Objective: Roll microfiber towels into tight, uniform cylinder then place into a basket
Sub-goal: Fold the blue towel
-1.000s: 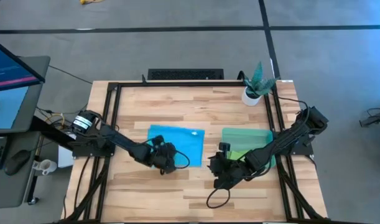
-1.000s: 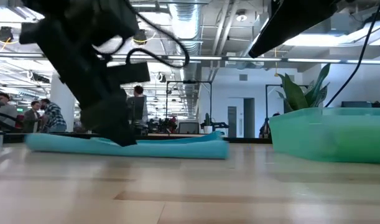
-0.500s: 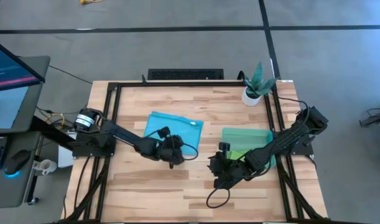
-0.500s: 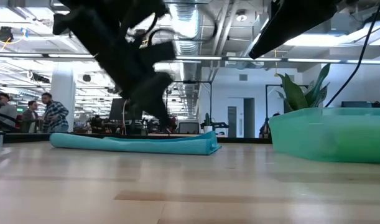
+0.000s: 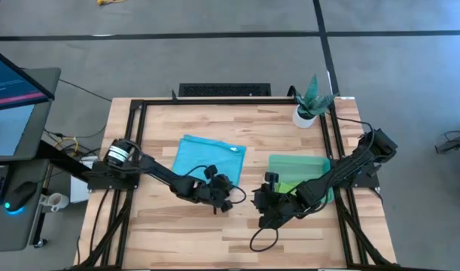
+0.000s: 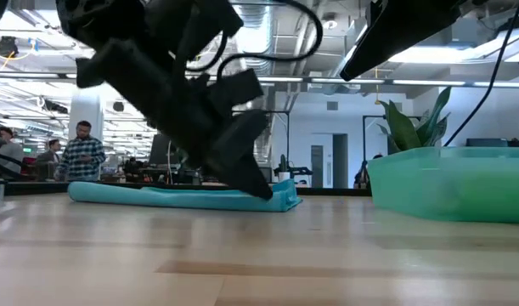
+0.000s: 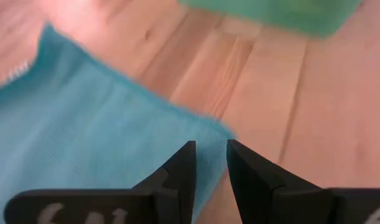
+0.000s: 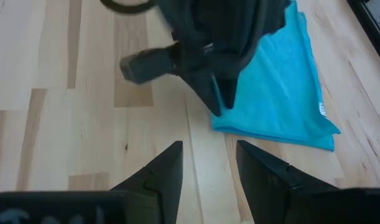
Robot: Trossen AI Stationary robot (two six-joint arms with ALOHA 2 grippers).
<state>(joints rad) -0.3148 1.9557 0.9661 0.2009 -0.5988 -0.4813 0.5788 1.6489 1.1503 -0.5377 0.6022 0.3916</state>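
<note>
The left claw had swung along the near edge of the turquoise towel in about a second. It had been sitting over the towel's middle, and now it hung just past the near corner on the basket side, tips angled down at that corner. The towel got dragged on the way: it lay squarer to the counter a second back, then ended up a bit skewed and shoved toward the back of the table. In the left wrist view the fingers stood close together with a thin gap, the corner right under and ahead of them. I couldn't tell whether any cloth was actually pinched there, so no call on grasping versus loose.

The right claw hadn't budged. It was parked a little to the side of the left one, jaws apart and holding nothing, pointed at that same corner.

The green basket sat right beside the right claw, with the lime green towel lying in it.

My read is that no rolling had started. The blue towel was flat, so this looked like setting up a corner or edge grab.
</note>
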